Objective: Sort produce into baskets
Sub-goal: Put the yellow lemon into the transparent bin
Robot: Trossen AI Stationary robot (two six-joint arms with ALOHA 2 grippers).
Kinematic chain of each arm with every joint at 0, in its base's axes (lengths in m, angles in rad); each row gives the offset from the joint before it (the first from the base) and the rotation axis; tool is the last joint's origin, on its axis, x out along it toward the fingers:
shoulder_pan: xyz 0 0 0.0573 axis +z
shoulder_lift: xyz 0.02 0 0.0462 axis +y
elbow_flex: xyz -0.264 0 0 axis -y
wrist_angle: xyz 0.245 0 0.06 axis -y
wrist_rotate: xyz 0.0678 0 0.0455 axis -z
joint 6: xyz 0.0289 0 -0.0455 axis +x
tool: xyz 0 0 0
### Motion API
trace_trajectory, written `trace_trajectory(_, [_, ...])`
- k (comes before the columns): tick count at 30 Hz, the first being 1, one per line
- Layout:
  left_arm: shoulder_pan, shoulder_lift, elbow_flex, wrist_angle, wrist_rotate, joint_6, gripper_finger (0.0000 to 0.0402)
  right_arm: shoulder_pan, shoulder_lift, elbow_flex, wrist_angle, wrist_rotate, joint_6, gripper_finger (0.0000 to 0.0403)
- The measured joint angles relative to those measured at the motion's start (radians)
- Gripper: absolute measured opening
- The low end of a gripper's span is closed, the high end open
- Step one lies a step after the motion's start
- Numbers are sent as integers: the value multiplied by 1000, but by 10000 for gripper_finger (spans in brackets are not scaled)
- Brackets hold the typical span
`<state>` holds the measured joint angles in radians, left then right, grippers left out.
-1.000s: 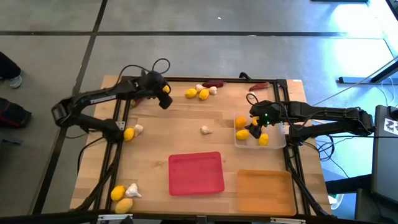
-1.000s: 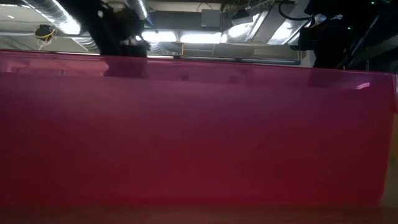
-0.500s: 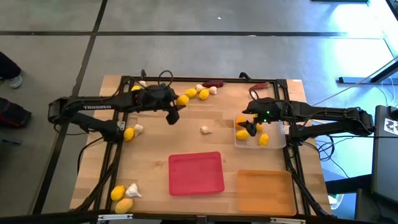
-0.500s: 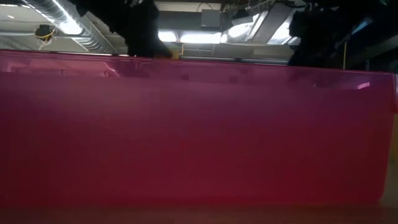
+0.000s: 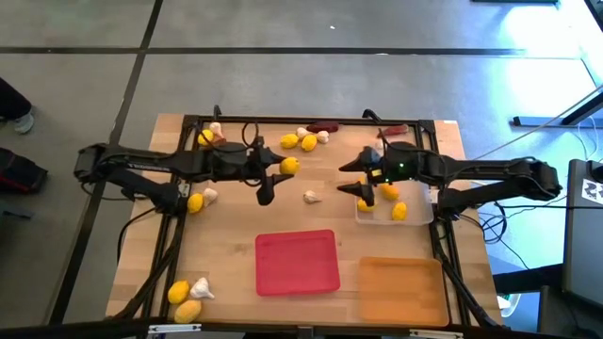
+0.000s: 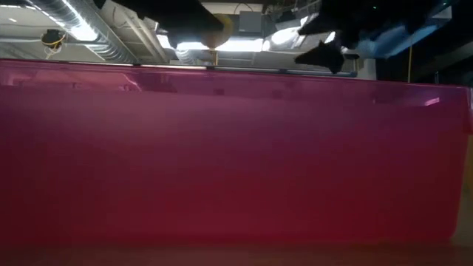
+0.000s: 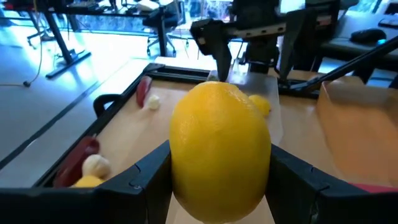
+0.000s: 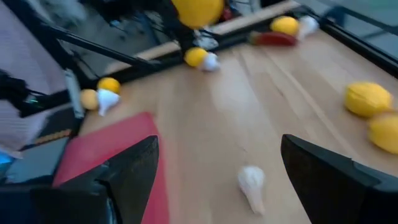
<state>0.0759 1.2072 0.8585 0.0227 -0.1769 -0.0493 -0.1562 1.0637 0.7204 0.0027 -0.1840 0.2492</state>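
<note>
The red tray (image 5: 298, 263) sits at the near edge of the table, empty, with the translucent orange tray (image 5: 400, 287) beside it to the right, also empty. Its red wall fills the low view and hides the tabletop there. Three items — a lemon, a larger tan-yellow one and a garlic bulb (image 5: 187, 298) — lie at the near left corner.

Farther in, the left gripper (image 5: 283, 168) pinches a lemon (image 7: 219, 148) between its two fingers, carried clear of the wood over the middle of the table. It is held side-on and high, presumably so the right gripper can take it on toward the clear tray (image 5: 394, 207), where other lemons already lie; that looks like the lemon basket. A loose garlic bulb (image 5: 310, 197) lies on the wood just below that path, too low to obstruct.

The right gripper (image 5: 356, 186) hangs at the clear tray's left edge with its fingers spread and nothing between them — directly across from the lemon. That arm is likely coming to take it over from the left gripper.

At the far edge lie more lemons and garlic (image 5: 303, 140) and two dark red chilies (image 5: 323, 126), unsorted. A lemon and garlic pair (image 5: 200, 199) rests by the left rail.
</note>
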Motion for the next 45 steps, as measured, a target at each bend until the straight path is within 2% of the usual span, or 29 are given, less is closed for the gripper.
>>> trace_trajectory(5, [-26, 40, 0, 36, 0, -20, 201, 0, 78, 0, 187, -131, -11, 331])
trace_trajectory(14, [-68, 109, 0, 148, 14, -4, 202, 0, 161, 0, 416, -118, -26, 330])
trace_trajectory(21, [-86, 132, 0, 233, 14, -3, 202, 0, 246, 0, 683, -150, -21, 330])
trace_trajectory(28, [-95, 133, 0, 253, 14, -12, 202, 2, 289, 0, 743, -150, -19, 330])
trace_trajectory(36, [-95, 133, 0, 255, 14, -15, 207, 63, 327, 0, 856, -146, -11, 330])
trace_trajectory(41, [-96, 133, 0, 263, 26, -13, 207, 71, 329, 0, 846, -32, -48, 330])
trace_trajectory(45, [-96, 133, 0, 280, 53, -4, 207, 71, 359, 2, 878, -30, -48, 330])
